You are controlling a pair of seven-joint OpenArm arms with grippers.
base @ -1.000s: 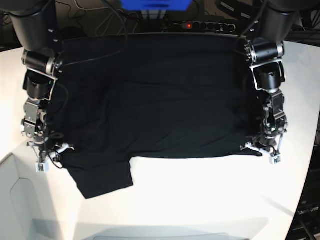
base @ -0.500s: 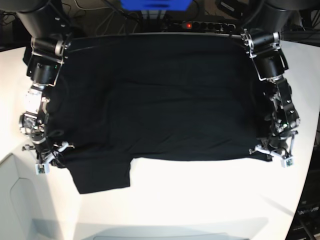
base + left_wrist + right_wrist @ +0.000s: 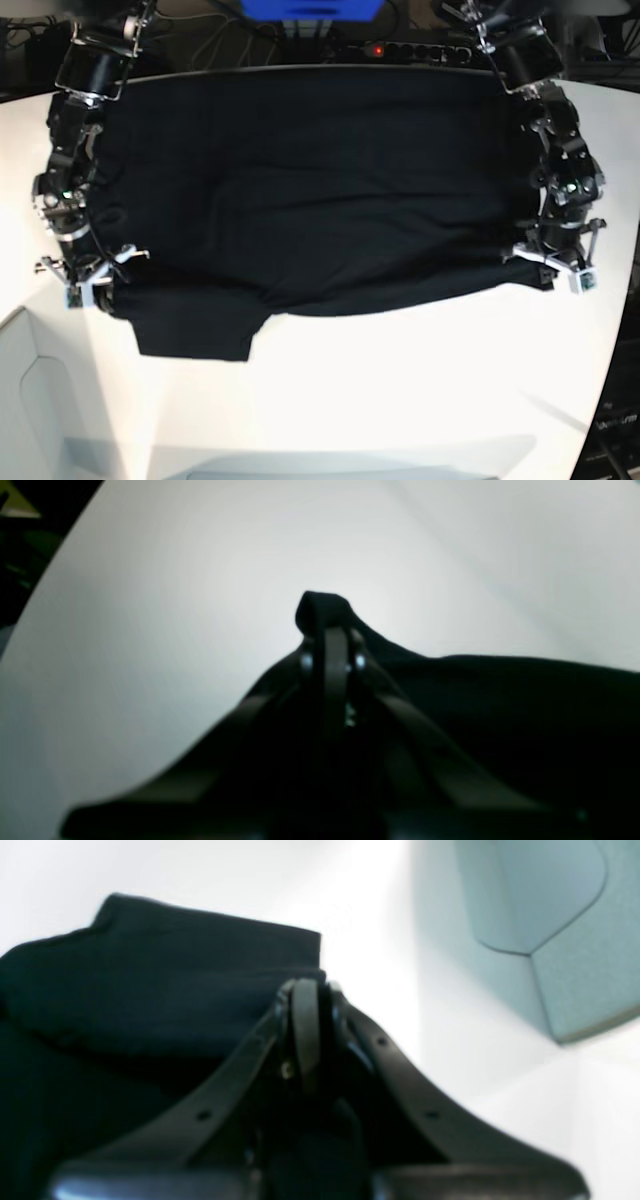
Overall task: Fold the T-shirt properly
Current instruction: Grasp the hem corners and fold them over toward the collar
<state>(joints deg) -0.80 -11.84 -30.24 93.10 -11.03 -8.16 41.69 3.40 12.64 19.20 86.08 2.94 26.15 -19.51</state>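
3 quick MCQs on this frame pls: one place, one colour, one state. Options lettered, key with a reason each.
1. In the base view, where does the T-shirt hang out in a flap past its near edge?
A. near the right hand
B. near the left hand
C. dead centre

2. The table is:
A. white
B. brown
C. green

3. The left hand is:
A. open above the cloth
B. shut on the T-shirt
C. shut on nothing

Key: 1 A, the flap lies by the right hand; 2 A, bare top shows white; 3 B, a black fold pokes out between its closed jaws.
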